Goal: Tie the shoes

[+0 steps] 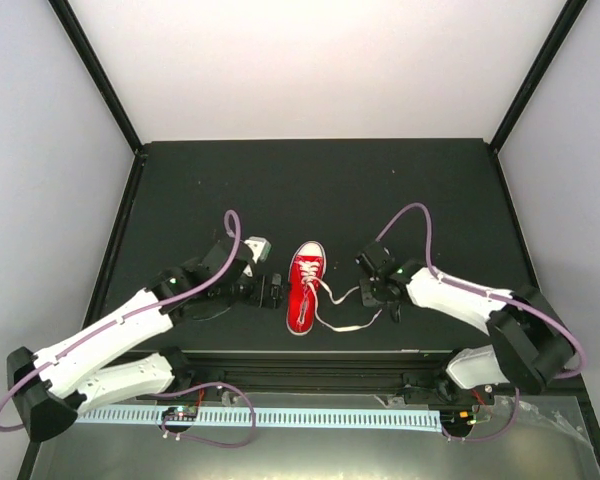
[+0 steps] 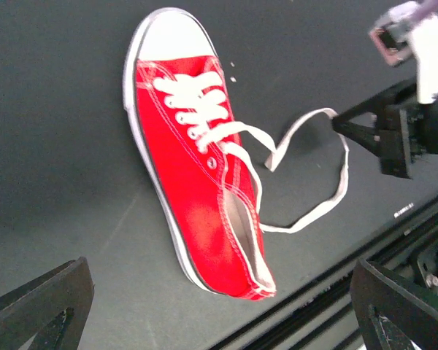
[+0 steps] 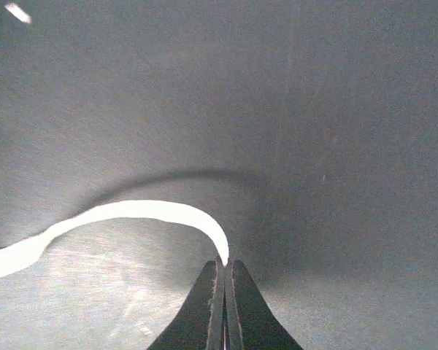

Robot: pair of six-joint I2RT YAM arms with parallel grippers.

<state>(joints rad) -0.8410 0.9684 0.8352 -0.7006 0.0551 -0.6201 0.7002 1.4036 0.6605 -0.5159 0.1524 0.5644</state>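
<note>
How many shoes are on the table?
1. The red sneaker lies near the front edge of the table, between the left gripper and the right gripper. No second shoe is visible.

Count, this frame:
- red sneaker (image 1: 306, 287): 1
- lace strands (image 2: 252, 134), white, one held in the right gripper: 2
- left arm (image 1: 120, 335), right arm (image 1: 460, 295): 2 total
- purple cables (image 1: 230, 225): 2, one per arm
- table (image 1: 330, 190), black: 1

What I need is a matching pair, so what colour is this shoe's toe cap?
White; the toe cap shows best in the left wrist view.
</note>
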